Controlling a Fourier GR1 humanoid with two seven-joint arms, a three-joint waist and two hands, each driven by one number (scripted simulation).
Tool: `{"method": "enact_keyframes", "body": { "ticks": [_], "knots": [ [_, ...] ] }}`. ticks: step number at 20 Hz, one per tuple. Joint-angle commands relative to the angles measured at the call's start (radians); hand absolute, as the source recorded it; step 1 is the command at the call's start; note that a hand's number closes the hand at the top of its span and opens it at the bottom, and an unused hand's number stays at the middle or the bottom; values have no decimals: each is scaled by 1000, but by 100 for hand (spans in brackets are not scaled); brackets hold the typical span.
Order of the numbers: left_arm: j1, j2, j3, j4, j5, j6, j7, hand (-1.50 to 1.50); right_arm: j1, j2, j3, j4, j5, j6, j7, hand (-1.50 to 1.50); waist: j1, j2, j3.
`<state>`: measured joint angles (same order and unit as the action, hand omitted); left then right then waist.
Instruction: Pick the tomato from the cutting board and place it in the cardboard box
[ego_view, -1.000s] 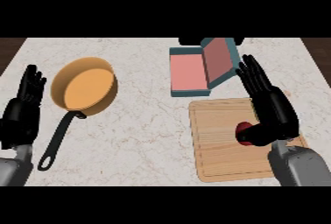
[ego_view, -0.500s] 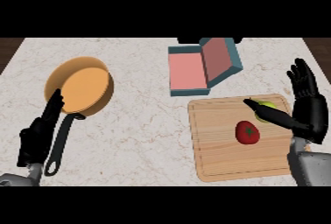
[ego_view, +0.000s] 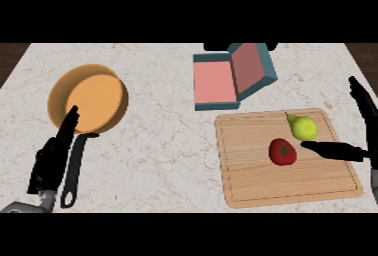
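A pale marble counter (ego_view: 162, 145) carries an orange frying pan (ego_view: 88, 102) at left, an open blue-and-pink box (ego_view: 230, 77) near the back, and a wooden cutting board (ego_view: 251, 170) at right.

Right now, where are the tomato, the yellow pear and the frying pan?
tomato (ego_view: 283, 151), head view, middle of its red body.
pear (ego_view: 303, 128), head view, middle of its yellow body.
frying pan (ego_view: 90, 103), head view, centre of its orange inside.

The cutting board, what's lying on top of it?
On the cutting board lie a red tomato and a yellow-green pear. The right hand reaches over its right side, thumb near the tomato, hiding some board beneath.
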<state>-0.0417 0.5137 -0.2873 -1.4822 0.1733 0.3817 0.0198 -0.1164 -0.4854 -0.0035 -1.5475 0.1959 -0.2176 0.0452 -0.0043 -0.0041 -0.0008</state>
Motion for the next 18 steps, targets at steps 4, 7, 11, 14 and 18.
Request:
{"method": "enact_keyframes", "body": {
  "ticks": [4, 7, 11, 14, 18],
  "knots": [
    [20, -21, -14, 7, -11, 0, 0, 0, -12, -245, 119, -78, 43, 343, 307, -150, 7, 2, -4],
    [-6, 7, 16, -5, 3, -24, 28, 0, -39, -267, 185, -132, 36, 458, 432, -150, 9, 2, -3],
    [25, -5, 24, -11, -14, -33, 2, 0, -78, -197, 239, -208, -1, 532, 607, -150, 11, 3, -1],
    [32, -49, 7, -9, -53, -10, 4, 0, -110, -136, 277, -270, 21, 546, 761, -150, 10, 3, 0],
    [53, -67, 7, -89, -88, -9, 77, 0, -94, -38, 306, -217, 140, 491, 779, -150, 11, 4, 1]
  ]
}}
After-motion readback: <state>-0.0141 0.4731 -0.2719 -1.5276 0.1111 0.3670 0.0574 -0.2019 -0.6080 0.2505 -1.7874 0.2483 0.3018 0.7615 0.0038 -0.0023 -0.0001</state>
